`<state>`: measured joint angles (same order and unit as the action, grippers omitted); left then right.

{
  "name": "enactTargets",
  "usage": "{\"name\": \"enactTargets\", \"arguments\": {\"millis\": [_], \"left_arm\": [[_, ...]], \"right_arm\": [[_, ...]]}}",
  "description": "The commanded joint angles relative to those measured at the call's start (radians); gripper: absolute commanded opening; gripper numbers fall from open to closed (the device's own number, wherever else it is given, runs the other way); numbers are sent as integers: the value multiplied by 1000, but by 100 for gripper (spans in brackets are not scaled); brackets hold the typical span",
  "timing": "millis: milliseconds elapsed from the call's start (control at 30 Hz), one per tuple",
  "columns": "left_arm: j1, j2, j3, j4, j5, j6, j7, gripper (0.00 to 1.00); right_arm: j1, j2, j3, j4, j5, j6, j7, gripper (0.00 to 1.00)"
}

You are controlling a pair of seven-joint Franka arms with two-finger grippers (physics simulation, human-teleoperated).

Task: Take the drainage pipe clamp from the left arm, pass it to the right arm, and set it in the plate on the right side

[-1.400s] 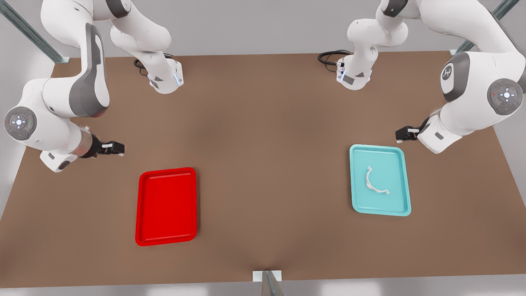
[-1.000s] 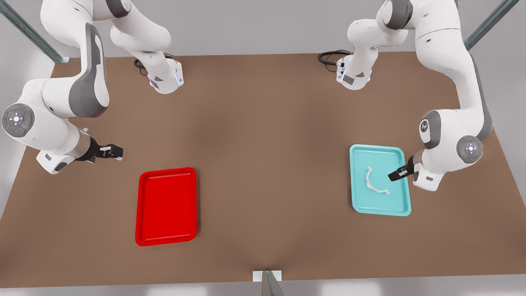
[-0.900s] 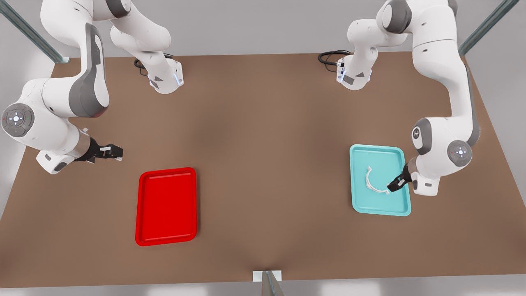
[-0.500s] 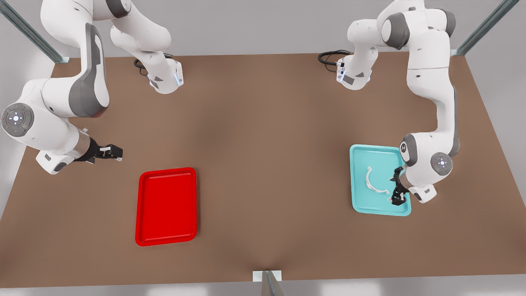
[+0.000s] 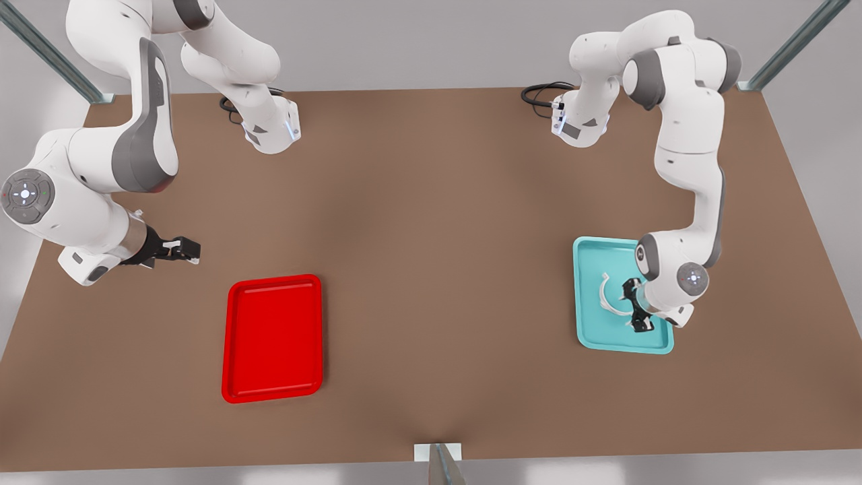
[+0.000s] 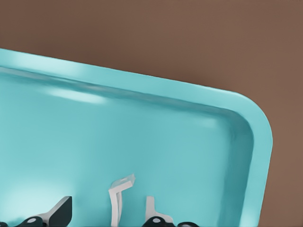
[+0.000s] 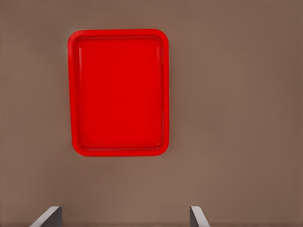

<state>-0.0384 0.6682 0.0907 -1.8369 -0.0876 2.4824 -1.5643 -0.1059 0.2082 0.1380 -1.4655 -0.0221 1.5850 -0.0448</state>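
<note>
At the front view's left, the right gripper [image 5: 192,250] hangs over bare brown table [image 5: 431,222], well apart from the plate [image 5: 273,338], and this arm waits. In the right wrist view its two fingertips [image 7: 49,216] stand wide apart with nothing between them, and the plate [image 7: 118,92] lies ahead of them on the table [image 7: 236,118], its floor bare. The plate is a bright red rectangular tray with rounded corners and a low rim; no writing or label can be read on it. Toward the front view's right, the teal tray [image 5: 584,330] holds the drainage pipe clamp [image 5: 605,296], a thin white C-shaped strap lying on the tray floor. The left gripper [image 5: 634,308] is down inside this tray, at the clamp's end tab nearest the front view's right. In the left wrist view the fingers [image 6: 59,211] are parted, and the drainage pipe clamp [image 6: 118,194] rises between them over the teal tray [image 6: 255,156]; whether either finger touches it cannot be told. The left arm's joints carry small round emblems, but no brand name or legible text can be made out on either arm.
</note>
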Motion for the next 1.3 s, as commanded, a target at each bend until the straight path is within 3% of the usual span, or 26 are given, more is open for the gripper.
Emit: {"name": "enactTargets", "arguments": {"millis": [0,33,267,400,500,567,767,1000,1067,1133,1267], "left_arm": [[0,5,0,1,0,56,-253,75],[-1,5,0,1,0,56,-253,70],[-5,-1,0,1,0,55,-253,63],[-3,1,0,1,0,55,-253,37],[-1,1,0,1,0,55,-253,31],[-3,1,0,1,2,55,-252,21],[3,-9,0,-5,5,44,-149,21],[-54,-186,1,8,-69,-272,-157,21],[-103,-206,-3,54,-87,-370,-340,21],[-132,-187,-80,192,-149,-507,-644,21],[-294,-118,-83,297,-257,-505,-1109,21]], "right_arm": [[0,-1,0,1,1,0,-12,100],[0,-1,0,1,1,0,-12,100],[0,-1,0,1,1,0,-13,100],[0,-1,0,1,1,0,-15,100],[0,-1,0,1,1,0,-15,100],[0,-1,0,1,1,0,-15,100],[0,-1,0,1,1,0,-15,100],[0,-1,0,1,1,0,-15,100],[2,-1,0,1,1,0,-15,100],[3,-1,0,2,1,1,-13,100],[9,0,2,7,1,3,-12,100]]}}
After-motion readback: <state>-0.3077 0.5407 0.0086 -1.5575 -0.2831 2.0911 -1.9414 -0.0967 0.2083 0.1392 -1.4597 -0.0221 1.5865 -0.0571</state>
